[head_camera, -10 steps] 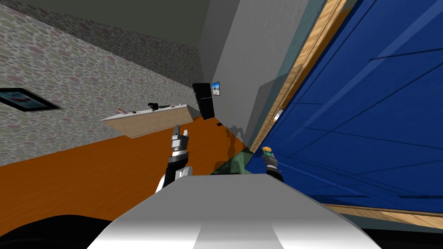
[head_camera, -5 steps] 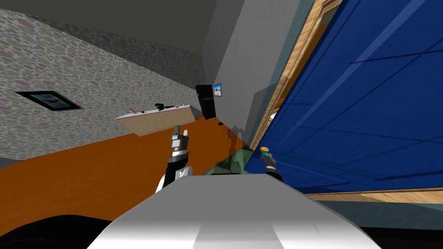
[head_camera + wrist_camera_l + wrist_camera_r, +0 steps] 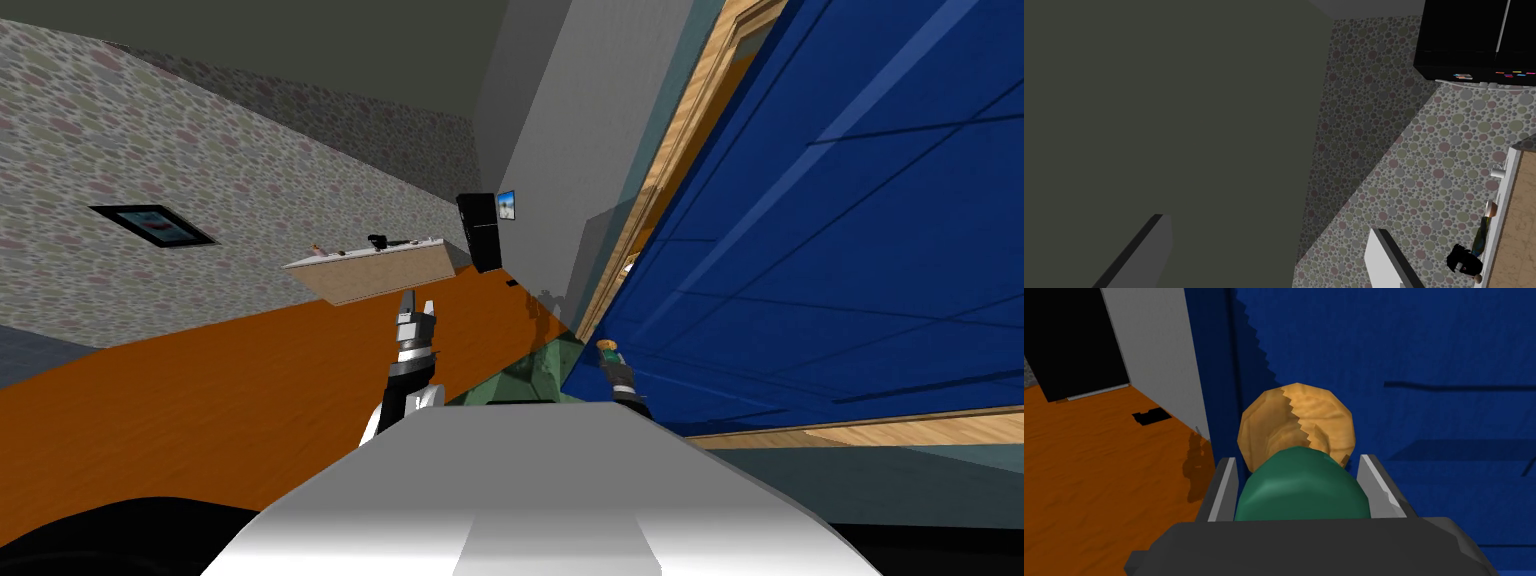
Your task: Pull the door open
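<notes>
Closest in, your right gripper [image 3: 1298, 463] was clamped on the door's green knob [image 3: 1301, 495], one blade pressed to each side of it, just short of the round wooden plate [image 3: 1304, 420] behind. That side-on squeeze looked chosen so that a pull would carry straight through the knob into the blue door [image 3: 820, 250]. The right forearm ran low and forward from beside your chest to the knob, near the door's free edge, with the wrist in line with the pull. Your left gripper [image 3: 415, 305] stood over the orange floor [image 3: 200, 400], well apart from the door, forearm raised, blades apart and holding nothing; I read that as keeping it out of the swing's way. Further off, the door's free edge stood away from the wooden frame [image 3: 680, 150], so I judged it partly open. Beyond, a counter [image 3: 380, 275] and a black cabinet [image 3: 483, 232] sat against the far walls.
</notes>
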You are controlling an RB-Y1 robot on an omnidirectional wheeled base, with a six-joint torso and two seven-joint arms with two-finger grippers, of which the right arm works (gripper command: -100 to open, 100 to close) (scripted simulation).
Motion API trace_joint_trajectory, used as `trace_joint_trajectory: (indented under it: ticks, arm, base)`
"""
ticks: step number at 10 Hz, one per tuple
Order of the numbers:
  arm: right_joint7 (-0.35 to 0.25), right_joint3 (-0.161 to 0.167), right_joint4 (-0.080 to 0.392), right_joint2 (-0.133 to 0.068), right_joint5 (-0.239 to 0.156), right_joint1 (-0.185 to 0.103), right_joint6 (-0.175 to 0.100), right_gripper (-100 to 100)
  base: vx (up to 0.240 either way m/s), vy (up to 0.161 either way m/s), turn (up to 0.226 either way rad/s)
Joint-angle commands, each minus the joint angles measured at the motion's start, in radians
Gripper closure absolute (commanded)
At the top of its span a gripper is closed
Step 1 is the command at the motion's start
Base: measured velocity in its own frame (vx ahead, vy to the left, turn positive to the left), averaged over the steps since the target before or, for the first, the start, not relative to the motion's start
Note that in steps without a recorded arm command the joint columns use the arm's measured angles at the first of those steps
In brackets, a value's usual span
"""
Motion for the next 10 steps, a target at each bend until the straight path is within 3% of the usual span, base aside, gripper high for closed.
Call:
trace_joint_trajectory:
  ticks: [1, 5, 6, 10]
  arm:
    - [-0.014, 0.021, -0.013, -0.011, 0.012, 0.016, -0.005, 100]
    - [-0.043, 0.067, -0.031, -0.030, 0.038, 0.035, -0.023, 100]
    - [-0.038, 0.059, -0.029, -0.028, 0.035, 0.030, -0.020, 100]
    - [-0.085, 0.111, -0.015, -0.063, 0.071, 0.099, -0.121, 100]
  base:
    - [-0.197, -0.024, 0.066]
    - [-0.202, -0.024, 0.049]
    - [-0.081, 0.001, 0.012]
    - [-0.017, 0.000, -0.014]
